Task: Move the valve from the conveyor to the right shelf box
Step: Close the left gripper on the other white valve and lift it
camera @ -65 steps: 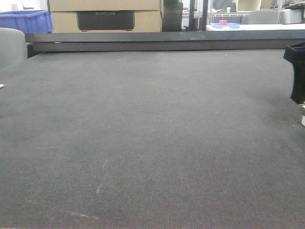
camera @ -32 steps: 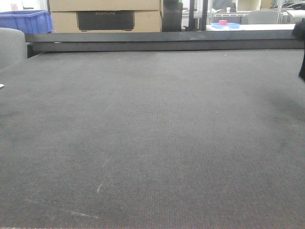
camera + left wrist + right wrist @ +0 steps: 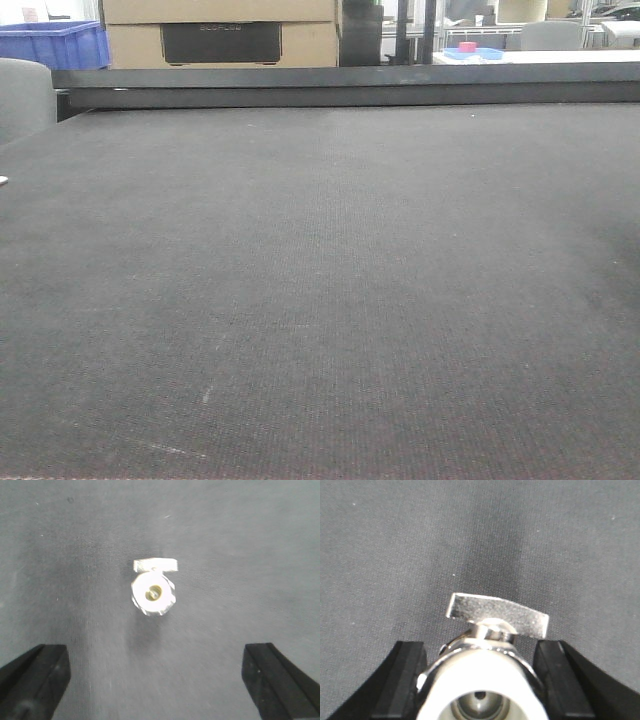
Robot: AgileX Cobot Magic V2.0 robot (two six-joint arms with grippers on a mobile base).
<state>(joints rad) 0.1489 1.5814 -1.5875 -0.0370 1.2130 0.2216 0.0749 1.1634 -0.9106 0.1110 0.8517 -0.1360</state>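
The conveyor (image 3: 320, 300) is the biggest thing here, a wide dark grey belt. In the front view only a small white bit of something can be seen lying on it, at the left edge. Behind its far rail stand a cardboard box (image 3: 220, 35) and a blue bin (image 3: 55, 45). The right shelf box is not in any picture, and neither arm shows in the front view.

The right gripper (image 3: 480, 652) is closed on a valve (image 3: 482, 690). A black finger sits on each side of the shiny body. The open end of the valve faces the camera, so its long way runs straight back into the hand. Its flat handle (image 3: 497, 615) sticks out past the fingertips. The belt looks to be a good way below it. This valve is already in the right hand, so I think the right arm is the one to carry it to the box.

The left gripper (image 3: 152, 665) is wide open and holds nothing. It hangs over another valve (image 3: 153, 594) on the belt. That other valve lies straight ahead, about halfway between the two fingers and well apart from both. We look down its round end, and its little handle (image 3: 155, 565) points away from the hand.
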